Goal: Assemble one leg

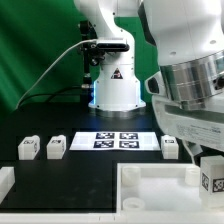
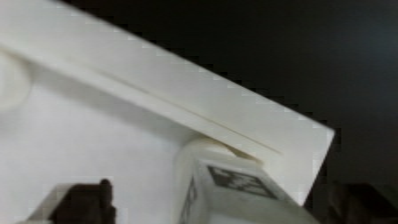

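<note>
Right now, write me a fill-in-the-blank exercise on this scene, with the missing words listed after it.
1. The marker board carries ___ tags.
2. To the exterior view's left of it, the legs lying on the table number ___.
3. The table's surface is coloured ___.
4. The large tray piece in front is coloured ___.
Missing words: four; two; black; white.

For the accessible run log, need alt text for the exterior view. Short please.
A white robot arm fills the exterior view's right, its wrist hanging over a tagged leg standing in the corner of a large white tray-like piece. Behind, on the black table, two more legs lie to the exterior view's left of the marker board, a third leg to its right.
</note>
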`<state>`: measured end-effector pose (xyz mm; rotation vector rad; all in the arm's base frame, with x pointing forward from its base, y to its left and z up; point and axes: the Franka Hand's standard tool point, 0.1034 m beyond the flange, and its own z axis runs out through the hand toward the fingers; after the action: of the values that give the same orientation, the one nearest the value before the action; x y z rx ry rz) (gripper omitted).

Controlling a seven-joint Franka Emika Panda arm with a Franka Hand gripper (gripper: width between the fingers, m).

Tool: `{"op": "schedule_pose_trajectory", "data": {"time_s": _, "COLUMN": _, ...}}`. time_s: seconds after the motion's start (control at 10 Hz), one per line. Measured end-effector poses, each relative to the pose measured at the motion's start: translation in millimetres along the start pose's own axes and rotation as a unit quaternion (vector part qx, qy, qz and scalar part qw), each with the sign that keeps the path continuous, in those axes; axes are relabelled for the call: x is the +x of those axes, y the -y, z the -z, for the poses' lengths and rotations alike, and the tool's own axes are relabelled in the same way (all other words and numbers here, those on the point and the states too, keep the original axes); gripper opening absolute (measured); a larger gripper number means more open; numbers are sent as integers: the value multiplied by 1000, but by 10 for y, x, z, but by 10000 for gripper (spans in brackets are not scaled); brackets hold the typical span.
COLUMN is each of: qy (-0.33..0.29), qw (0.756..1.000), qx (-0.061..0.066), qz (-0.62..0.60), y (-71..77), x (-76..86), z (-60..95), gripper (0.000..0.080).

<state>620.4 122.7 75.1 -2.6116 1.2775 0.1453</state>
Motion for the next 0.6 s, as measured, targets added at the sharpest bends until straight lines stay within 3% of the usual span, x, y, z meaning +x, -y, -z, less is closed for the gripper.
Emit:
{"op": "schedule_pose_trajectory", "data": {"time_s": 0.1, "qy": -9, "qw": 995, "qx": -20, "qz": 93, "y": 33, "x": -25, "z": 19, "gripper": 631}}
{"op": "schedule_pose_trajectory", "data": {"time_s": 0.3, "qy": -9, "qw": 987, "qx": -14, "qz": 161, "y": 28, "x": -2, "z": 9, "gripper": 646}}
{"op": "schedule_pose_trajectory", "data": {"time_s": 0.4, "qy": -12, "qw": 970, "qx": -21, "qz": 242, "y": 23, "x": 2, "z": 8, "gripper": 649}}
{"op": "schedule_pose_trajectory", "data": {"time_s": 0.6, "qy": -30, "qw": 900, "qx": -58, "qz": 431, "y": 53, "x": 38, "z": 5, "gripper": 649}}
